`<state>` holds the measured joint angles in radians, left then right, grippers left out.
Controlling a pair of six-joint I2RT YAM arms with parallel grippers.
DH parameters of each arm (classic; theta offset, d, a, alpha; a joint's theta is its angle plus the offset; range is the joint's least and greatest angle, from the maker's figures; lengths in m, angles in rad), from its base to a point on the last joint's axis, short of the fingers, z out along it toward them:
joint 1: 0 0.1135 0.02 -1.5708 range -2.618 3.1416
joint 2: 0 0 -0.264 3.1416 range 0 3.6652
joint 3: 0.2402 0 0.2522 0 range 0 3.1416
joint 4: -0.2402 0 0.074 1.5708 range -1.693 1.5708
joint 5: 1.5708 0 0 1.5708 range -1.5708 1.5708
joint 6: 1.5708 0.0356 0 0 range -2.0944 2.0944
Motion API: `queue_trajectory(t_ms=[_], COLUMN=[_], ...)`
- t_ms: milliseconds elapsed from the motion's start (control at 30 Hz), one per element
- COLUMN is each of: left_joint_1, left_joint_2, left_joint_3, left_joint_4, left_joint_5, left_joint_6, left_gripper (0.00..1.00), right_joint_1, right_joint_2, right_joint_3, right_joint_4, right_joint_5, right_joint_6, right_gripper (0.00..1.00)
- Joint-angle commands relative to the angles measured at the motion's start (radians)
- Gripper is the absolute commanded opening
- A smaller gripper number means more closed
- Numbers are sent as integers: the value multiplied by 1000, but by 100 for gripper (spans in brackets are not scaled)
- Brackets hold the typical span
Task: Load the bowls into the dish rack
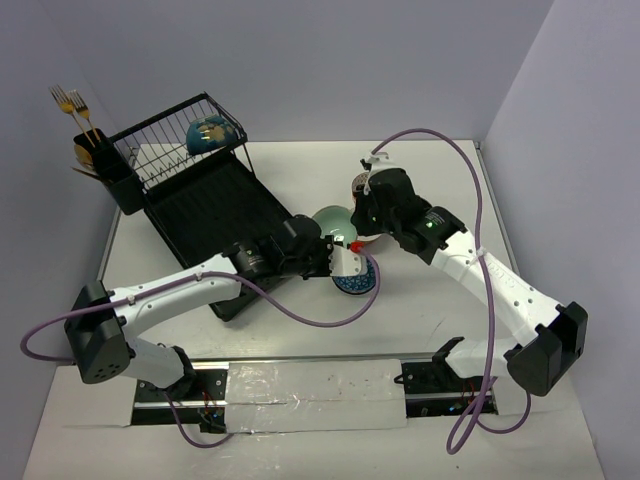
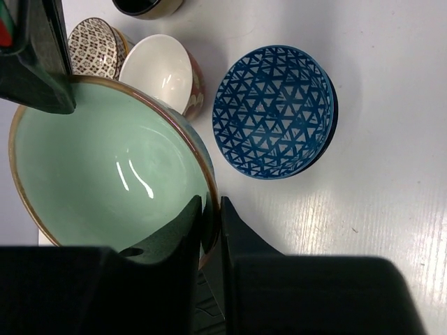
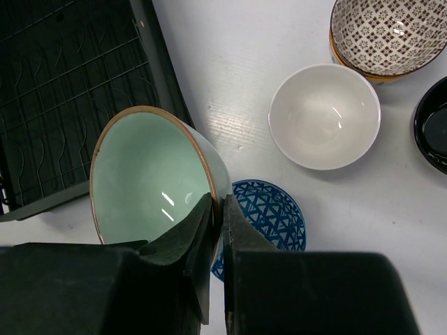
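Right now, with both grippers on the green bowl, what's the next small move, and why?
Probably open the right gripper. It and the left gripper both pinch the green bowl by its rim, and the rack sits on the left arm's side, so the left one looks better placed to carry it over alone.

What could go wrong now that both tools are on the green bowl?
1. The left tool and right tool each pinch the mint green bowl only by its thin rim. If they pull unevenly, or one lets go too early, the bowl could twist and slip.
2. The blue patterned bowl sits close by and the white bowl is not far off, so a drop might chip them.
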<state>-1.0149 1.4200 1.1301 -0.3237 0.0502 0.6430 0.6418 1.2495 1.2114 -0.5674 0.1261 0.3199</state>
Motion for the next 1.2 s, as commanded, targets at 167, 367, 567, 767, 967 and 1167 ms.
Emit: queue_trajectory(t_ms=[167,367,567,767,967,1167], left_joint_1=[2,4,36,173,364,521], left_joint_2=[-121,-174,-246,-397,-533,-622], left_joint_3=[-111,-173,-226,-297,-416,-533], left_joint_4=[129,170,225,368,521,610], left_joint_5=[-46,-76,-125,-90,-118,-127], left_joint_6=[-85,-134,-239,-475,-839,-1121], left_gripper=[0,0,0,0,0,0], right_joint_1=[9,9,9,9,7,9], right_joint_2=[-19,-35,-74,-159,-219,-249], right_joint_3=[57,53,33,-56,-147,-207], right_joint_4=[110,135,147,234,304,336], right_joint_5=[-48,-75,-48,-25,-43,-43], right_joint_6=[30,47,45,64,77,70], right_gripper=[40,59,73,92,98,98])
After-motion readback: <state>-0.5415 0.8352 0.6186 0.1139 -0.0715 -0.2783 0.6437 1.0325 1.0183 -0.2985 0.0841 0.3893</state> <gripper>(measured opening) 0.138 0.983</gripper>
